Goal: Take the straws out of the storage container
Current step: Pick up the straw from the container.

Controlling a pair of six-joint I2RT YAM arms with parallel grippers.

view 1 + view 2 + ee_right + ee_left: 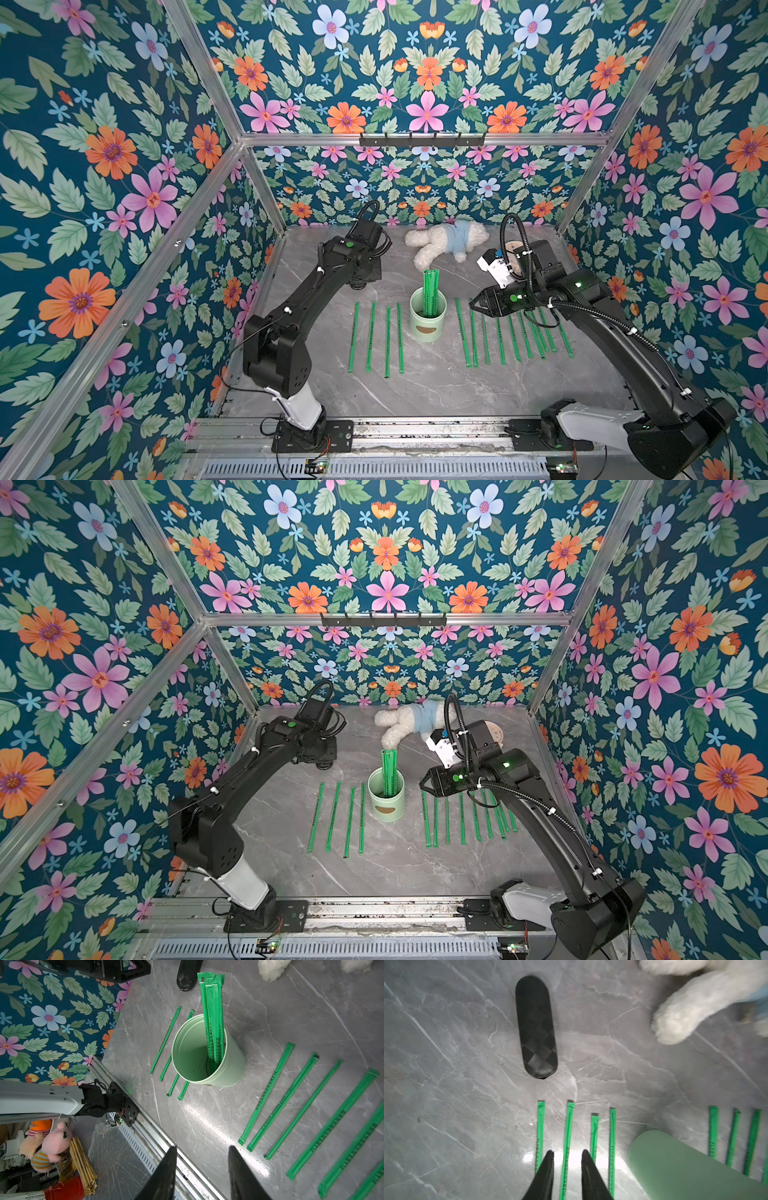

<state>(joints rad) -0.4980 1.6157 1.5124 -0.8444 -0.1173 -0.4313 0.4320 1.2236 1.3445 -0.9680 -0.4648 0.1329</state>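
On a grey marble worktop (pixel 415 386) in a floral booth, a few straws (pixel 430 291) stand in the cup (pixel 427 322); others lie in rows either side of it. The left end effector (pixel 567 1152) and right end effector (pixel 202 1147) hang released, empty. Next, probably, a pinch on the bundle's tips. All but the left wrist view see inside the cup.

A grey marbled table (pixel 415 386) is filling the lower middle of both top views, with a pale green cup (pixel 428 328) standing upright at its centre. Four green straws (pixel 387 340) are lying flat side by side just left of the cup, and a longer row (pixel 500 340) is lying to its right. A white plush toy (pixel 440 245) is lying above the cup, and a black oval object (pixel 536 1026) is resting on bare stone in the left wrist view.
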